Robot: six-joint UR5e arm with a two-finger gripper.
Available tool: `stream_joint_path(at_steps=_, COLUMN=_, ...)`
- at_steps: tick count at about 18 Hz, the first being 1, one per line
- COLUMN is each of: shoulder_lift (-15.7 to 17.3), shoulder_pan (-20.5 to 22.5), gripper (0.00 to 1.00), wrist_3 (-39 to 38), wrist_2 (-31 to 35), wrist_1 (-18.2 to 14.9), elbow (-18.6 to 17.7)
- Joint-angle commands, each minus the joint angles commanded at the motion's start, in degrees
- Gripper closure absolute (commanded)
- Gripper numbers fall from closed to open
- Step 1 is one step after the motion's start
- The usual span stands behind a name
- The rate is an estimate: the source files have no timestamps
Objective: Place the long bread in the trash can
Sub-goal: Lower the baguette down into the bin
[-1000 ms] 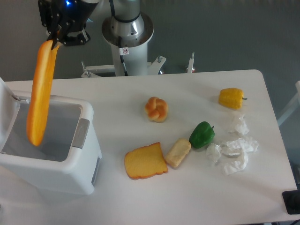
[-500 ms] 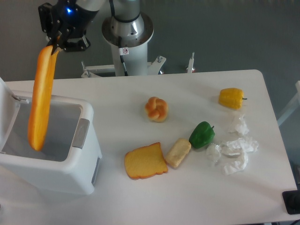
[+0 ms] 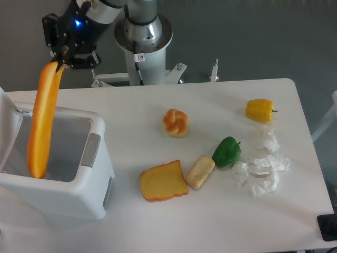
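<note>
fingers (image 3: 61, 55) clamped on top end of long bread (image 3: 41, 120). bread hangs near-vertical, slight tilt, lower end inside open trash can (image 3: 90, 174) at left edge of bench (image 3: 210, 211), lid up. can't tell if tip touches can floor.

rest on bench: knotted bun (image 3: 176, 123) mid; toast slice (image 3: 162, 182) with pale roll (image 3: 200, 171) touching its right side; green pepper (image 3: 227, 151) just beside roll; yellow pepper (image 3: 259, 110) far right; crumpled paper (image 3: 262, 168) near green pepper.
</note>
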Motion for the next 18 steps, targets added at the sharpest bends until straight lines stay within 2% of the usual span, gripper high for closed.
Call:
stream_joint_path(at_steps=12, shoulder_lift=0.79, shoulder_pan=-0.35, gripper=1.00, wrist_3=-0.26, wrist_2=0.79, wrist_1=-2.11, elbow=-0.18)
stream_joint_path(at_steps=18, shoulder_lift=0.44, shoulder_pan=-0.88, gripper=1.00, wrist_3=-2.46, wrist_2=0.70, wrist_1=-2.02, elbow=0.88)
